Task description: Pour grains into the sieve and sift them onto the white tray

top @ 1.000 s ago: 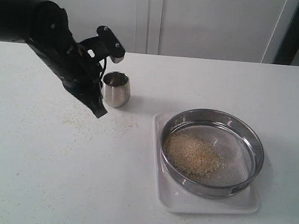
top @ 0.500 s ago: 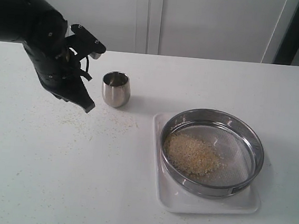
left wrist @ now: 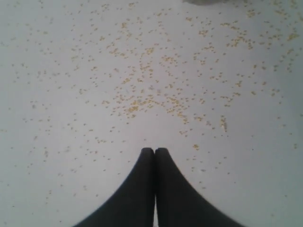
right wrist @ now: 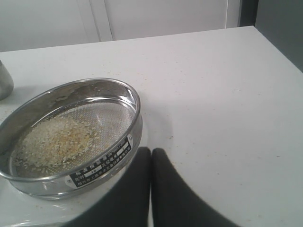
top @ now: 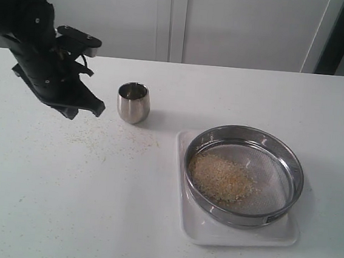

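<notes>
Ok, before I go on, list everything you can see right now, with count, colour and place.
sieve: one, shiny steel, sitting on the tray, right of centre
grains: one pile, pale beige-yellow, inside the sieve on the mesh
tray: one, white, on the table under the sieve
cup: one, steel, upright on the table, left of and behind the sieve
spilled grains: many, yellowish, scattered on the table near the cup, under the left gripper
table: one, white, under everything
left gripper: one, black, shut and holding nothing, above the table left of the cup
right gripper: one, black, shut and holding nothing, beside the sieve; seen only in its wrist view
</notes>
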Motion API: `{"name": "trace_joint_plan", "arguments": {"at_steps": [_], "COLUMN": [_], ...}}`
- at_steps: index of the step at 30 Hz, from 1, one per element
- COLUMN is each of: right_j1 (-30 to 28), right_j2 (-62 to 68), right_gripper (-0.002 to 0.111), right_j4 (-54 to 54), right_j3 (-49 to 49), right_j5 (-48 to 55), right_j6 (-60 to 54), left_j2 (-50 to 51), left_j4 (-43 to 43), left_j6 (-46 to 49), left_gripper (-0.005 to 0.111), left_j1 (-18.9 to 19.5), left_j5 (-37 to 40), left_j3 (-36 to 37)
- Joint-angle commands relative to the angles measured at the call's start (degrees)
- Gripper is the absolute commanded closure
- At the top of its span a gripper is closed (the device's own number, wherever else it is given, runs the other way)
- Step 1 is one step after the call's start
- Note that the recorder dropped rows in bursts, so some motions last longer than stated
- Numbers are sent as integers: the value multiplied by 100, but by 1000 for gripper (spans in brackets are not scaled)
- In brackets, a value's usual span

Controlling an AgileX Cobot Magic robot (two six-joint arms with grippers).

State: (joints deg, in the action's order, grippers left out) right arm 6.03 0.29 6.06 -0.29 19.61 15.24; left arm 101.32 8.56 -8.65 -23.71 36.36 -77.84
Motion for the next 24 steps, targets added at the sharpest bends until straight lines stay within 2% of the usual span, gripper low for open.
{"name": "trace_joint_plan", "arguments": {"at_steps": [1,12,18,24], "right_j1": [24,24,24,24], "right_j2": [-29,-29,-29,-29], "right_gripper": [108,108,108,108], "right_j4": [3,3,3,3], "right_j3": [29,29,29,29], "right_j5": [-41,-41,-41,-41], "right_j6": [5,5,5,5], "left_j2": [-184,-628,-947,-1454], "left_j4": [-357,-460,-460,-460], "left_j6": [-22,-203,-203,-327], "left_gripper": [107,107,107,107], "left_j1": [409,995,1041,1041], "left_j5": [346,1028,1108,788], "left_j3": [-37,12,293,870]}}
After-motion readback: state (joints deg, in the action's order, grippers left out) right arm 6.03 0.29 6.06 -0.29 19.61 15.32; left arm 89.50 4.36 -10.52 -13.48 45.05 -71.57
